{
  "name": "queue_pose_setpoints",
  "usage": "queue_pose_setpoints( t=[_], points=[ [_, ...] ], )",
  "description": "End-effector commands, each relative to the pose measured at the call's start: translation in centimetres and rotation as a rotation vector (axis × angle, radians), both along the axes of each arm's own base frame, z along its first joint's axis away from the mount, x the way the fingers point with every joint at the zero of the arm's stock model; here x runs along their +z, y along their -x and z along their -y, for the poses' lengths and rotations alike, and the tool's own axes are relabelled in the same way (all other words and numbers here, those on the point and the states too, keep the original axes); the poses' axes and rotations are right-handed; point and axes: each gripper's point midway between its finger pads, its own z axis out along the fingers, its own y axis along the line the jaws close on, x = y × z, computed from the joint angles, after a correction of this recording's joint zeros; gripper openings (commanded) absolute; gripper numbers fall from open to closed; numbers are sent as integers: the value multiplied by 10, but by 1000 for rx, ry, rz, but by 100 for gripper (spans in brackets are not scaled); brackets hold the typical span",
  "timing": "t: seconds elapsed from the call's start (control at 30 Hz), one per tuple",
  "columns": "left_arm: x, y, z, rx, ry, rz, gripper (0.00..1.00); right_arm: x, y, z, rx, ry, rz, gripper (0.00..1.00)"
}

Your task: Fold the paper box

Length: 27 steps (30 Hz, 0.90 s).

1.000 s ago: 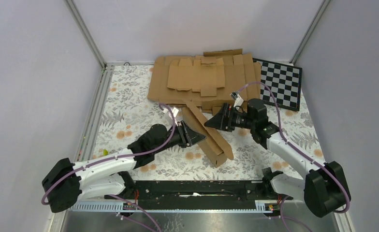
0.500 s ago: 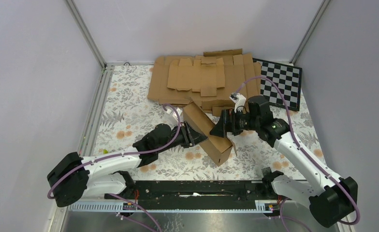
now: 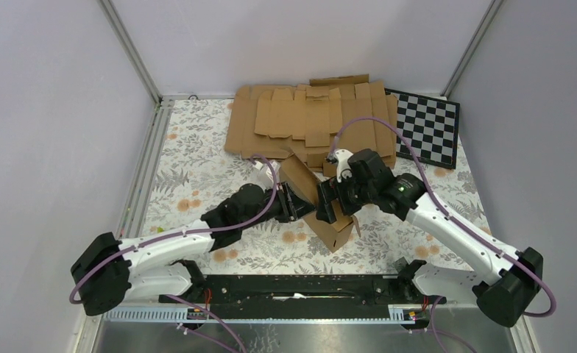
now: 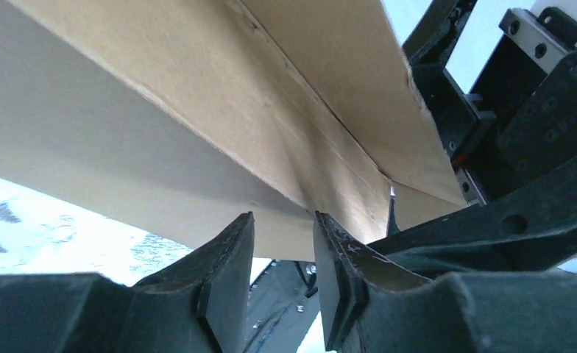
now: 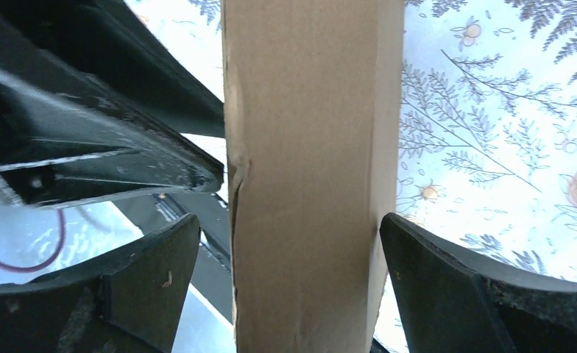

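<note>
Both arms are now meeting at the paper box (image 3: 335, 229), mid-surface, just near of the pile of blanks (image 3: 308, 121). My left pincer (image 3: 294, 202) is partly open at its wall. My right pincer (image 3: 328, 200), fully released, is moving in from the right to straddle it, probably readying a squeeze.

**Moves in from the right**

Swings the right gripper (image 3: 328, 206) round near the middle of the frame. Sets it astride the paper box (image 3: 304, 176) instead of beside it, with the jaws spread a touch wider. Keeps the long diagonal box at about the same size. Carries the right arm (image 3: 447, 228) leftward, its shoulder toward the lower right corner. Keeps the left gripper (image 3: 299, 201) almost still.
</note>
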Motion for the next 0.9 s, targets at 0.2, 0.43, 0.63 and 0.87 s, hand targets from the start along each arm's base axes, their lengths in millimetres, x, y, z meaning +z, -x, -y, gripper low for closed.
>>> queue_pose_setpoints(
  t=[0.2, 0.43, 0.63, 0.87],
  points=[
    [55, -41, -77, 160, -393, 190, 44, 0, -20, 8, -27, 234, 106, 93],
    [89, -89, -124, 361, -519, 417, 48, 6, -21, 8, -21, 230, 127, 86],
    [99, -114, -114, 347, -554, 655, 54, 7, -16, 11, 9, 224, 141, 84],
    [94, -135, -88, 124, -516, 842, 74, 2, -12, 11, 41, 226, 131, 82]
  ],
)
